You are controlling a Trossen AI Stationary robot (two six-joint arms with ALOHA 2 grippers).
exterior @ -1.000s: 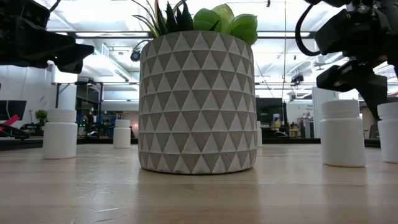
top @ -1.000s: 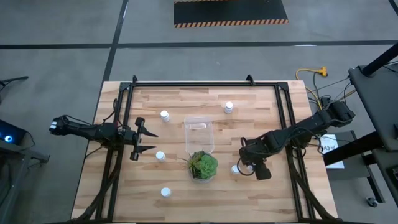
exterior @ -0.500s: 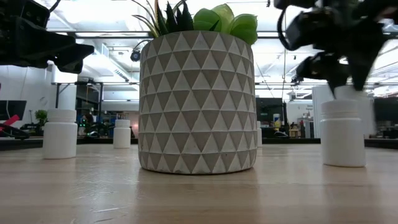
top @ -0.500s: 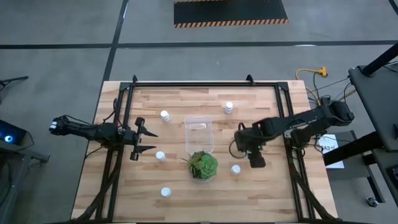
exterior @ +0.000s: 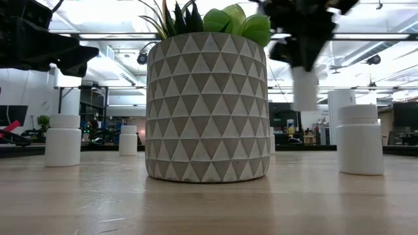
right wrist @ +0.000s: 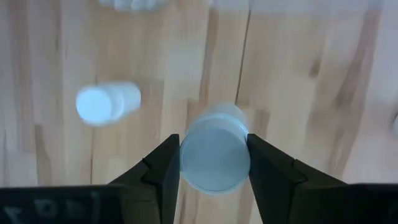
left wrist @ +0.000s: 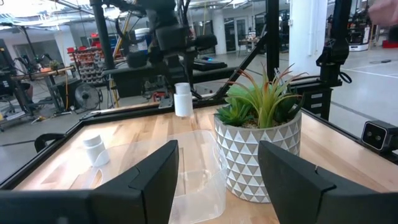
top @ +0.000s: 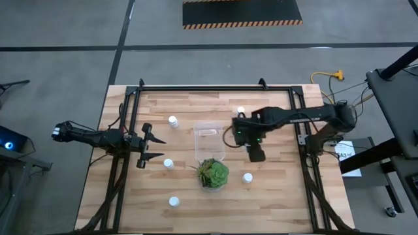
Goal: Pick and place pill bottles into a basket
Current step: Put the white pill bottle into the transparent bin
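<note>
White pill bottle [right wrist: 214,155] clamped in the right end effector [top: 251,138], lifted above the table [top: 281,196] at three o'clock of the clear basket [top: 209,142], presumably for dropping in. Left end effector [top: 149,143] parked part-open and empty at nine o'clock.

Pill bottles [top: 173,121]: white bodies, white caps. Basket [top: 209,143]: clear, colourless plastic. Plant [top: 213,172]: green leaves. Pot [exterior: 207,109]: grey and off-white triangle pattern. Table [top: 274,199]: pale wood planks with darker grain, black frame. Right gripper [right wrist: 214,167]: dark fingers. Floor [top: 65,26]: grey; mat [top: 241,13]: black, orange-striped edge.
</note>
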